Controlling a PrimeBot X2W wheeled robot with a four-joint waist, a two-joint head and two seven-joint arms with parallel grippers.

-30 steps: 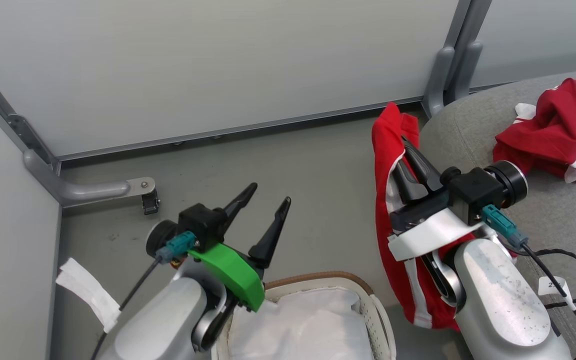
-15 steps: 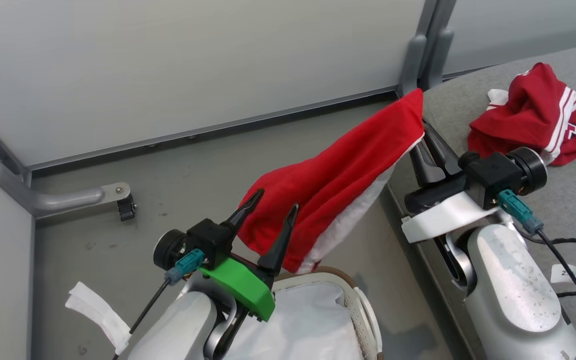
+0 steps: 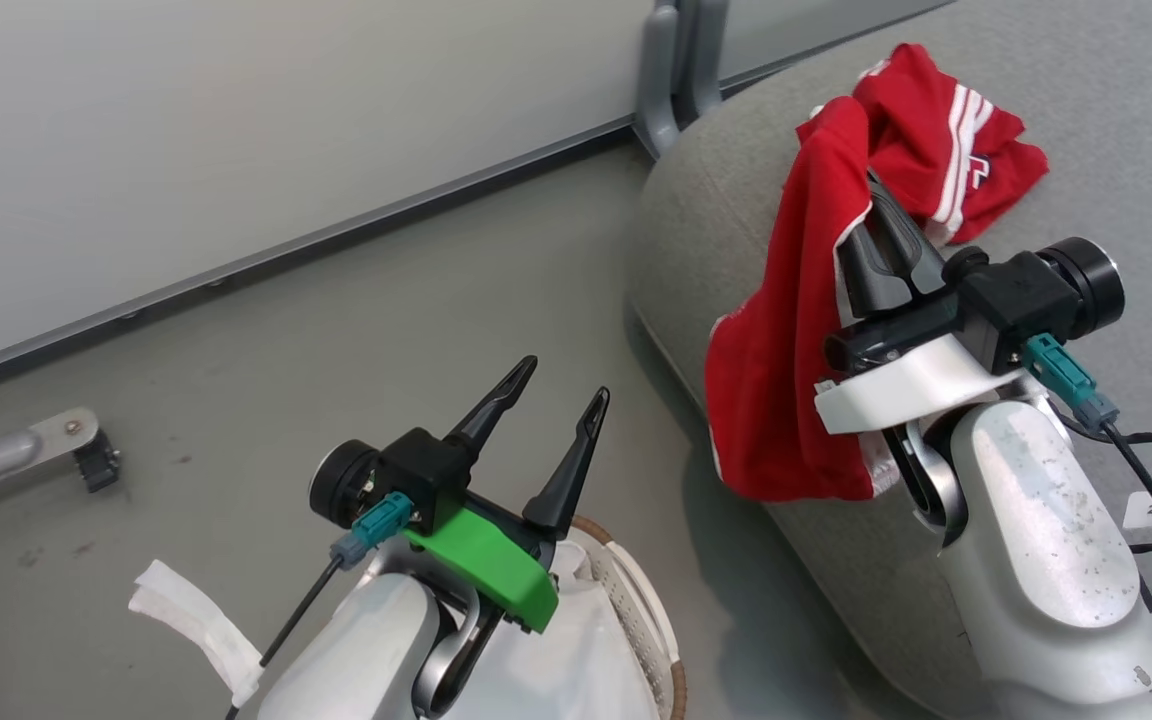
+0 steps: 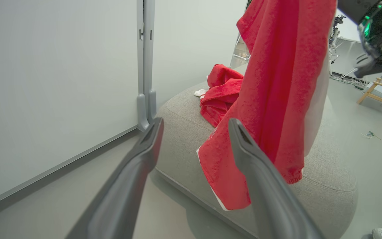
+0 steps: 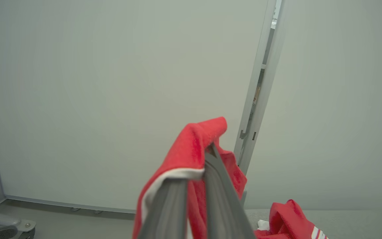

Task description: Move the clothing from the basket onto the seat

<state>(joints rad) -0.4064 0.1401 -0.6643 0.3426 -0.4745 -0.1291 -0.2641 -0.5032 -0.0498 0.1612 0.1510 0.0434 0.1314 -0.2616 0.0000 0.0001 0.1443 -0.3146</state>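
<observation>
Little writing can be read. The red garment held by the right gripper carries tiny white letters near its lower edge in the left wrist view, too small to make out. The second garment shows only a folded scrap of a white mark beside its white stripes.

The held garment is plain red cloth with white trim along one edge. It hangs long and narrow. Its long axis runs from the gripper's tips at the far end down to a hem at the near end, over the left edge of the grey seat. Whether the hem touches the seat cannot be told. The right gripper's fingers are pressed together on a fold at the garment's top.

The second garment lies crumpled on the seat, just beyond. The left gripper is spread wide and empty, above the far rim of the basket, which holds a white liner.
</observation>
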